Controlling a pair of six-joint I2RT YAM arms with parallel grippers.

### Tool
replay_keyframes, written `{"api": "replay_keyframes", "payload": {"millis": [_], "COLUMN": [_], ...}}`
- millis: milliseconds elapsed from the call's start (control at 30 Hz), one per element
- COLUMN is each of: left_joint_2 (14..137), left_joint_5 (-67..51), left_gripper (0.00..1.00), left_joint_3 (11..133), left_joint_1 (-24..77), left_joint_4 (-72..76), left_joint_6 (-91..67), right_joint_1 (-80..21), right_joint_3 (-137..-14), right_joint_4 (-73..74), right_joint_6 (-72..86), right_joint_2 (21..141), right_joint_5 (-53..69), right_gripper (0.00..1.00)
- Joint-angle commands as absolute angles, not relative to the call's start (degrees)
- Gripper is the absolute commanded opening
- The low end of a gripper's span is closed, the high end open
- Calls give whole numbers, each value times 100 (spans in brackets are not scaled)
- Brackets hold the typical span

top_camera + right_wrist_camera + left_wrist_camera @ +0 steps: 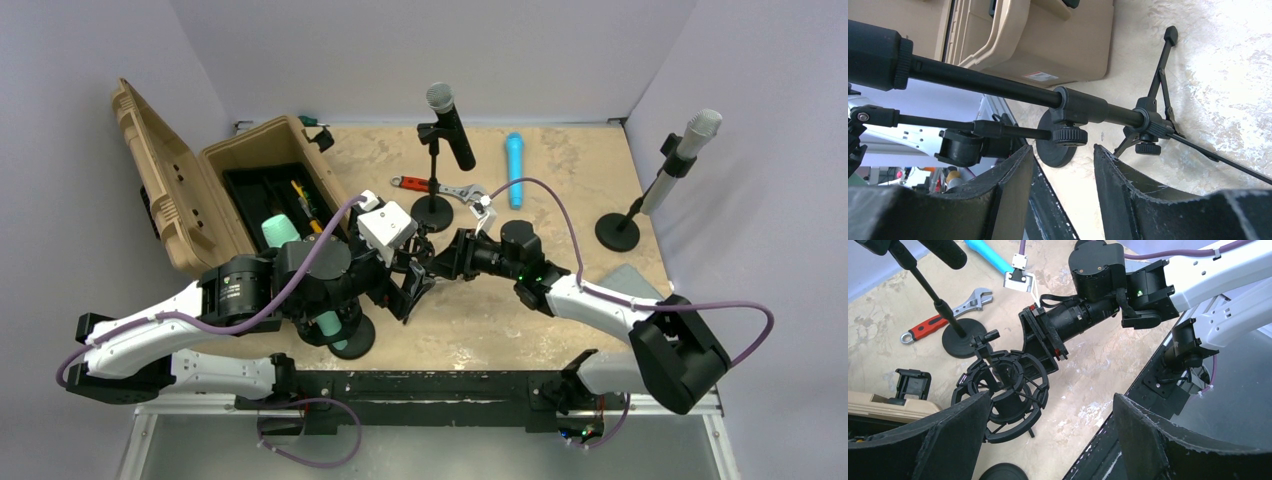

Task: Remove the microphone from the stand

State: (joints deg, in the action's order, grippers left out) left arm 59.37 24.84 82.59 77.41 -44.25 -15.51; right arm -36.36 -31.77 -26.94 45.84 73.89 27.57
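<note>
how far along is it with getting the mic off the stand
Nothing looks done: the black mic and the white mic both sit in their stands. In hand: both arms meet at the shock mount on the tripod stand, left claw wide open near it, right claw open just short of the stand's tube. Left: close on a mic and pull it free.

A robot lab: plain grey panels (400,50) wall a tan table (570,150) on three sides; left arm (150,335) and right arm (600,305) are bolted at its near edge
</note>
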Motion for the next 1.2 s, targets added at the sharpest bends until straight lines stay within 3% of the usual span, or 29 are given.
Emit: {"api": "replay_keyframes", "payload": {"millis": [0, 333, 433, 533, 700, 767, 800, 867, 900, 1167], "left_joint_2": [5891, 5824, 5810, 5832, 5855, 5857, 5855, 5854, 5850, 5845], "left_joint_5": [2498, 2533, 2533, 2513, 2509, 2534, 2551, 2574, 2583, 2538], "left_gripper": [91, 91, 91, 91, 91, 91, 91, 91, 91, 91], "left_joint_3": [8262, 8197, 8174, 8174, 8183, 8183, 8187, 8196, 8200, 8159], "left_joint_1": [7769, 7761, 7761, 7761, 7754, 7752, 7740, 7728, 7726, 7656], "left_joint_4": [-4284, -4290, -4279, -4255, -4237, -4255, -4268, -4294, -4305, -4235], "left_joint_6": [-1582, -1573, -1566, -1549, -1538, -1538, -1538, -1546, -1542, -1547], "right_joint_1": [-3637, -3634, -3636, -3634, -3634, -3637, -3639, -3658, -3688, -4671], "right_joint_3": [-3293, -3518, -3543, -3657, -3789, -3805, -3806, -3852, -3891, -4406], "right_joint_4": [-2993, -2698, -2666, -2667, -2574, -2603, -2605, -2428, -2265, -618], "right_joint_6": [4455, 4124, 3963, 3897, 3814, 3783, 3749, 3634, 3536, 2380], "right_joint_2": [7453, 7541, 7466, 7508, 7600, 7655, 7674, 7690, 7674, 7524], "right_joint_5": [2652, 2231, 2184, 2353, 2268, 2299, 2298, 2176, 2013, -578], "right_gripper": [47, 36, 37, 45, 43, 37, 30, 4, 0, 0]}}
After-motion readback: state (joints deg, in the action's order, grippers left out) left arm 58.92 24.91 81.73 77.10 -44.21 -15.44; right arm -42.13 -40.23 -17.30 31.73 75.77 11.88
